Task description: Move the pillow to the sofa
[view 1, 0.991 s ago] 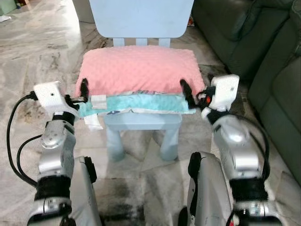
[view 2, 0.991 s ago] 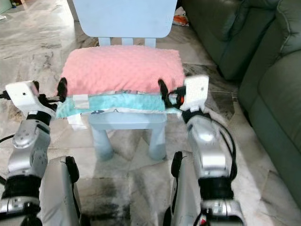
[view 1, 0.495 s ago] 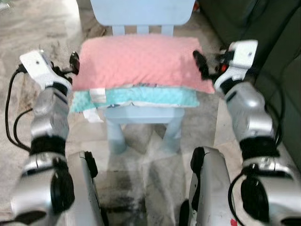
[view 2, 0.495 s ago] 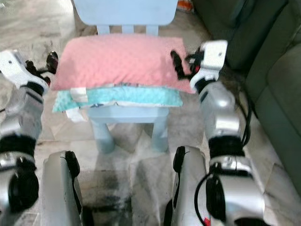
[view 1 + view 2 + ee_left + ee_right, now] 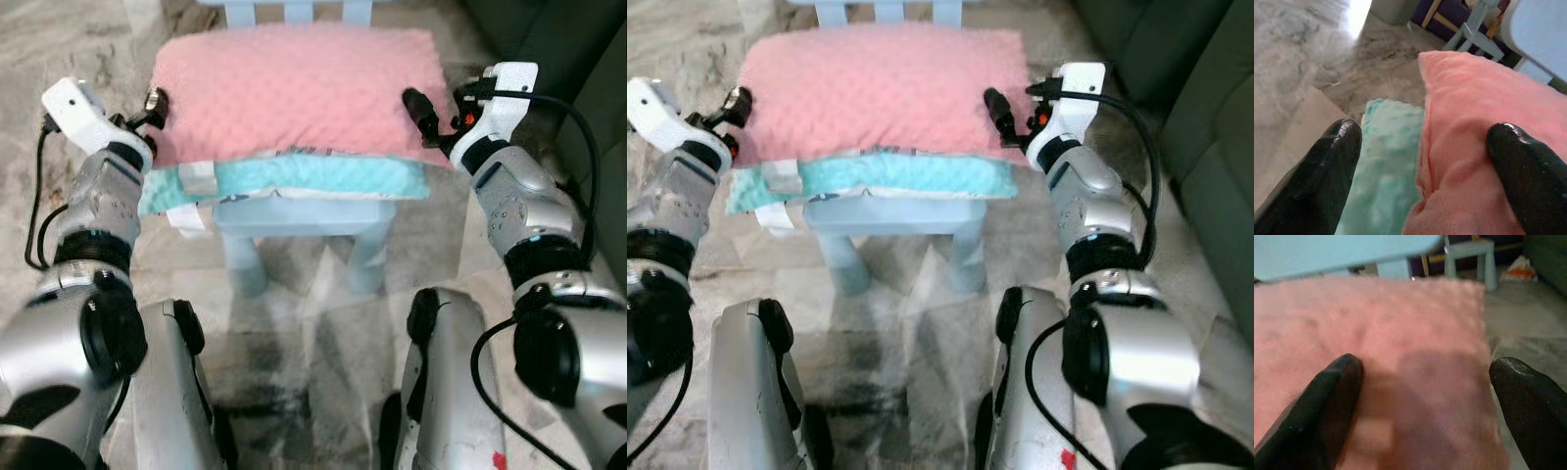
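pink pillow [image 5: 294, 88] sits between the spread-fingered left gripper [image 5: 1425, 166] and right gripper [image 5: 1425, 396].

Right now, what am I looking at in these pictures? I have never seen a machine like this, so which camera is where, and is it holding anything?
This is a humanoid robot looking down at its own silver arms and legs. Two pictures come from the two eyes in its head; the other two come from a small camera on each wrist, looking out between that gripper's two black fingers.

Before it stands a small light-blue chair. On the seat lies a pink pillow, with a turquoise layer beneath it.

The left gripper is at one end of the pillow and the right gripper at the other. Both are open, fingers spread around the pillow's ends, so nothing is clamped yet. The dark green sofa lies on the robot's right.
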Robot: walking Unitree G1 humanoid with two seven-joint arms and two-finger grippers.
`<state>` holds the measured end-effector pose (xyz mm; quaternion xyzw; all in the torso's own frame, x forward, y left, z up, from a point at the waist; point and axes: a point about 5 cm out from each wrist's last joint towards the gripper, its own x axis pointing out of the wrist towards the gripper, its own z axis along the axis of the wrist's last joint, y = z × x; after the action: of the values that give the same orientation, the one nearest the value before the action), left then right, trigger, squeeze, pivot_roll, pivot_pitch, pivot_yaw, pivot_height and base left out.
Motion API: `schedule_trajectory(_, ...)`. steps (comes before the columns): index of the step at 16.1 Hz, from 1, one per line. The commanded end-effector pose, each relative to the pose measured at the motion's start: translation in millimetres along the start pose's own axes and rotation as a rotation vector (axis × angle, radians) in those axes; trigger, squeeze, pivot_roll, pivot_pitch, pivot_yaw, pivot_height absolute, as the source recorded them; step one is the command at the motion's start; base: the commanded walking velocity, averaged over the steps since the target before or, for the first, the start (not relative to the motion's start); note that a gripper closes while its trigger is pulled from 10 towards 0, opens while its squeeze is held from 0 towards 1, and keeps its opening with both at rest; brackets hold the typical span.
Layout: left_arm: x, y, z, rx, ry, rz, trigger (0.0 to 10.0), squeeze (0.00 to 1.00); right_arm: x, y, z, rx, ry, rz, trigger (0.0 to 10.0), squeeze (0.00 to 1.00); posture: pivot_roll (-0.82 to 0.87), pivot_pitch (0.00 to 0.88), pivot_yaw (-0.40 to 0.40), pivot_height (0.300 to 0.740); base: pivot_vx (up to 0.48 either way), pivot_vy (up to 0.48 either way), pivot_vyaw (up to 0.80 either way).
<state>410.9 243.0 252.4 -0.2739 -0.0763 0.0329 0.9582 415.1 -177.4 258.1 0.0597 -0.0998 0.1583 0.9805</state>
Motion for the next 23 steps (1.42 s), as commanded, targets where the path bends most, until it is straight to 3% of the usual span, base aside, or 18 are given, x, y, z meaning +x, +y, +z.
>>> schedule_trajectory(1, 1.8, -0.7, 7, -0.048, 0.009, -0.008, 10.0, 0.00, 0.8, -5.1, 5, -0.030, 0.001, -0.022, 10.0, 0.00, -0.02, 0.335, 0.023, 0.346, 0.000, 0.000, 0.00)
schedule_trajectory(5, 6.3, -19.9, 8, -0.093, 0.054, -0.108, 10.0, 0.00, 3.2, -8.5, 12, -0.016, -0.012, -0.052, 10.0, 0.00, -0.01, 0.361, 0.028, 0.346, 0.000, 0.000, 0.00)
schedule_trajectory(6, 7.6, -31.3, 5, -0.103, 0.081, -0.177, 10.0, 0.00, 3.4, -7.6, 7, 0.043, 0.004, -0.055, 10.0, 0.00, -0.01, 0.366, 0.028, 0.346, 0.000, 0.000, 0.00)
schedule_trajectory(9, 6.1, -46.1, -6, -0.048, 0.177, -0.311, 10.0, 0.00, 4.2, 0.7, -9, 0.184, 0.040, -0.038, 10.0, 0.00, 0.00, 0.372, 0.029, 0.346, 0.000, 0.000, 0.00)
schedule_trajectory(11, 4.7, -45.1, -8, 0.001, 0.196, -0.340, 10.0, 0.00, 5.5, 8.7, -14, 0.202, 0.054, 0.005, 10.0, 0.00, 0.00, 0.376, 0.029, 0.346, 0.000, 0.000, 0.00)
schedule_trajectory(12, 4.0, -44.7, -8, -0.001, 0.201, -0.357, 10.0, 0.00, 6.3, 12.7, -16, 0.224, 0.049, 0.034, 7.7, 0.00, 0.00, 0.377, 0.029, 0.346, 0.000, 0.000, 0.00)
schedule_trajectory(13, 3.7, -43.2, -8, 0.011, 0.200, -0.357, 10.0, 0.00, 6.5, 13.6, -16, 0.238, 0.044, 0.039, 0.0, 0.00, 0.00, 0.377, 0.029, 0.346, 0.000, 0.000, 0.00)
schedule_trajectory(14, 3.1, -41.9, -8, 0.023, 0.196, -0.365, 8.9, 0.00, 6.6, 14.5, -16, 0.241, 0.042, 0.042, 0.0, 0.00, 0.00, 0.377, 0.029, 0.346, 0.000, 0.000, 0.00)
schedule_trajectory(15, 3.2, -39.1, -7, 0.024, 0.179, -0.348, 0.0, 0.00, 7.1, 15.3, -16, 0.242, 0.039, 0.044, 0.0, 0.00, 0.00, 0.378, 0.028, 0.346, 0.000, 0.000, 0.00)
schedule_trajectory(23, 2.0, -45.4, 19, -0.010, 0.022, -0.433, 0.0, 0.00, 7.3, 13.4, -10, 0.256, 0.008, 0.055, 0.0, 0.00, 0.00, 0.369, 0.019, 0.346, 0.000, 0.000, 0.00)
